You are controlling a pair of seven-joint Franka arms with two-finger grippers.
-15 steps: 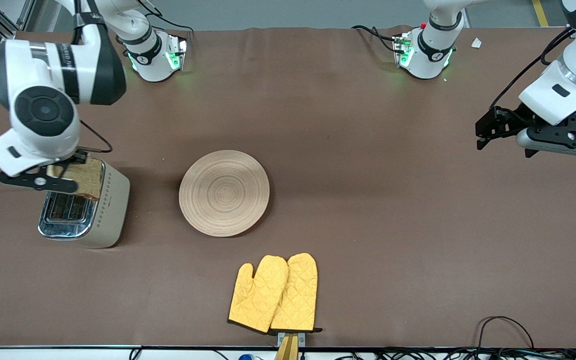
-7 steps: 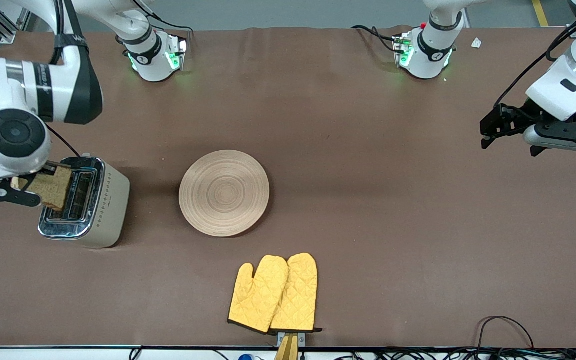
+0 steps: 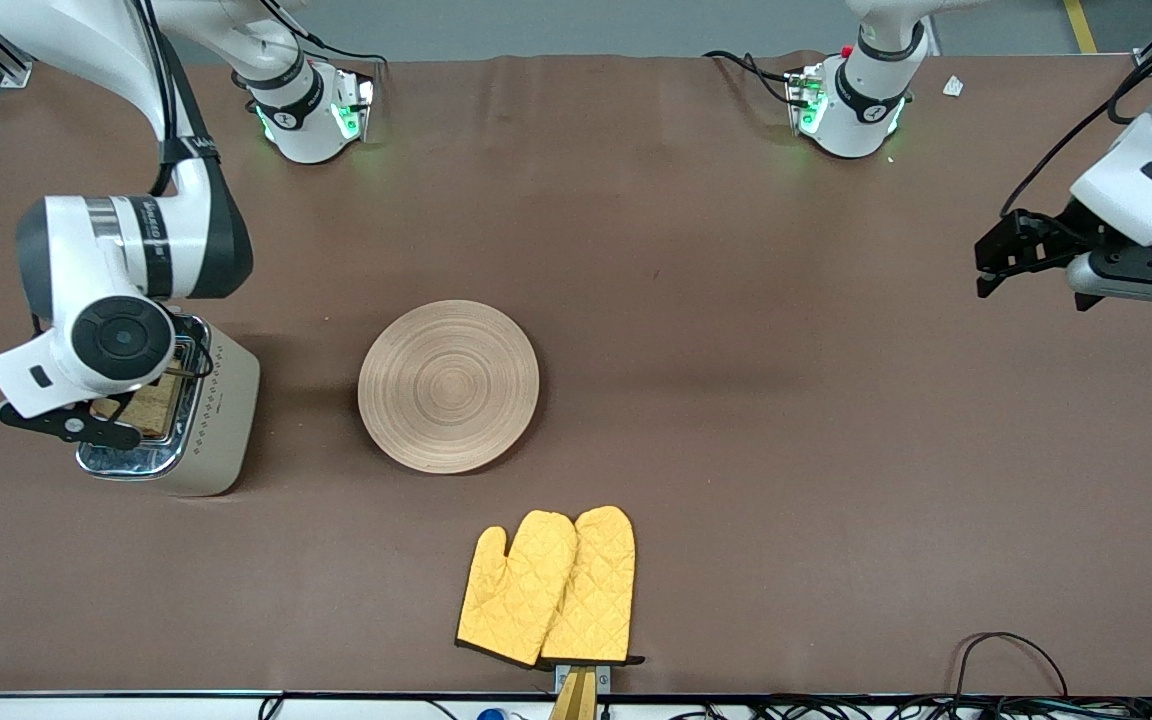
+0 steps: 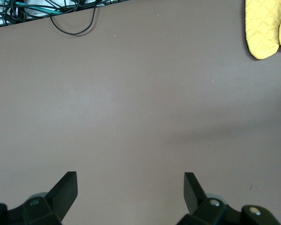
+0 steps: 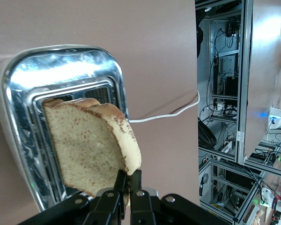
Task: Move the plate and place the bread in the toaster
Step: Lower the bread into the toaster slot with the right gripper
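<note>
The cream toaster (image 3: 201,420) with a chrome top (image 5: 61,70) stands at the right arm's end of the table. My right gripper (image 3: 111,410) is shut on the bread slice (image 3: 149,408) and holds it right over the toaster's slots; in the right wrist view the fingers (image 5: 129,180) pinch the slice (image 5: 86,145) by its crust. The round wooden plate (image 3: 448,386) lies mid-table, bare. My left gripper (image 3: 986,262) is open and empty, up in the air over the left arm's end of the table; its fingertips (image 4: 65,187) show over bare cloth.
A pair of yellow oven mitts (image 3: 548,588) lies near the front edge, nearer the camera than the plate, also in the left wrist view (image 4: 267,28). The toaster's white cord (image 5: 164,110) trails off the table edge. Cables (image 4: 75,18) lie along the front edge.
My right gripper has swung the bread back over the toaster top and lowered it toward the slots. My left gripper has drifted slightly toward its table end and upward.
</note>
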